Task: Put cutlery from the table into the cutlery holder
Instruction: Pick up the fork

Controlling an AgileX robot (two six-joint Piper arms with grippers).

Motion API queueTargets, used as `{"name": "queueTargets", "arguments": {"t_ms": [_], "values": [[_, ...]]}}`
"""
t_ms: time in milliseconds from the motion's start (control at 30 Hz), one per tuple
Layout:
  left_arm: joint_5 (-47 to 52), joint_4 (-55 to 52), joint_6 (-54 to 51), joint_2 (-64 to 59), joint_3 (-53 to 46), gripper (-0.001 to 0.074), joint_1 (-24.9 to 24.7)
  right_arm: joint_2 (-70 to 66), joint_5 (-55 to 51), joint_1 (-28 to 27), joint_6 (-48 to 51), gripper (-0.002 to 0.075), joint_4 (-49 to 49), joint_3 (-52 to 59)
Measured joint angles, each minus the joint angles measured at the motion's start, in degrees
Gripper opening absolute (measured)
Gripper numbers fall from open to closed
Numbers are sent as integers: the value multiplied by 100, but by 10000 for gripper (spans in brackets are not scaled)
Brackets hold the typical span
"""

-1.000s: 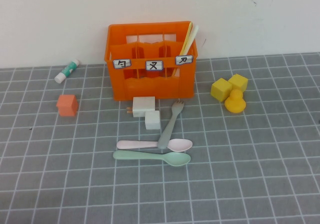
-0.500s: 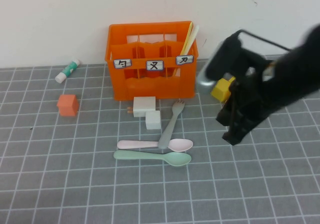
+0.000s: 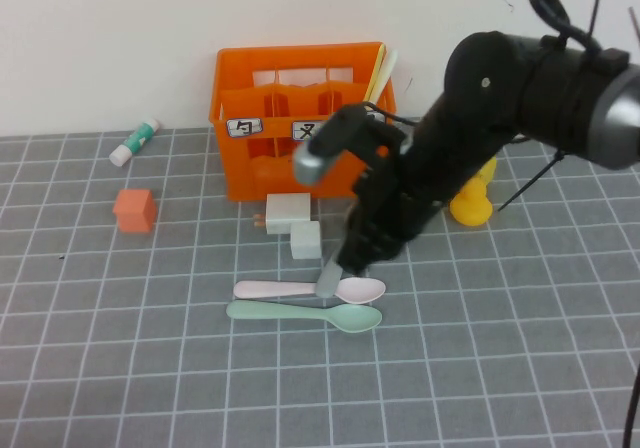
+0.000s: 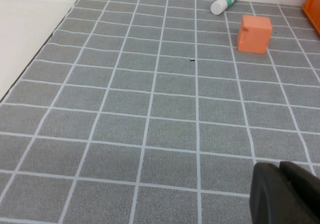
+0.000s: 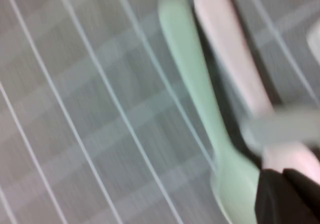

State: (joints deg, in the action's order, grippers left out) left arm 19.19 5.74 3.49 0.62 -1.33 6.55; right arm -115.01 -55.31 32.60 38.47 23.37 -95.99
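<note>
Right gripper (image 3: 352, 264) poised over grey fork (image 3: 329, 273) — jaws closed. Probably light, stiff, slick — best pinched mid-handle. Left gripper (image 4: 285, 194) parked, apparently closed.

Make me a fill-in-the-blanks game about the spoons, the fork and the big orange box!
1. The cutlery holder is colored ____.
2. The grey fork lies across the pale ____ spoon.
3. The mint-green spoon lies on the ____, not in the holder.
4. The right gripper hovers right over the grey ____, while the left gripper waits far off.

Missing words: orange; pink; table; fork
</note>
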Motion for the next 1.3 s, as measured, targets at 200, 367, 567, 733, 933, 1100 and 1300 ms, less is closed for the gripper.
{"name": "queueTargets", "arguments": {"t_ms": [200, 367, 567, 733, 933, 1100, 1300], "values": [[0, 0, 0, 0, 0, -1, 0, -118, 553, 50, -800, -3, 879, -48], [0, 0, 0, 0, 0, -1, 0, -124, 669, 78, -1199, -3, 885, -52], [0, 0, 12, 0, 0, -1, 0, -201, 705, 125, -1807, -3, 265, -52], [0, 0, 12, 0, 0, -1, 0, -288, 634, 272, -2515, -3, -319, -52], [0, 0, 12, 0, 0, -1, 0, -345, 524, 309, -2715, -3, -245, -52], [0, 0, 12, 0, 0, -1, 0, -345, 692, 309, -2926, -3, -37, -52], [0, 0, 12, 0, 0, -1, 0, -423, 968, 337, -3368, -3, 261, -72]]}}
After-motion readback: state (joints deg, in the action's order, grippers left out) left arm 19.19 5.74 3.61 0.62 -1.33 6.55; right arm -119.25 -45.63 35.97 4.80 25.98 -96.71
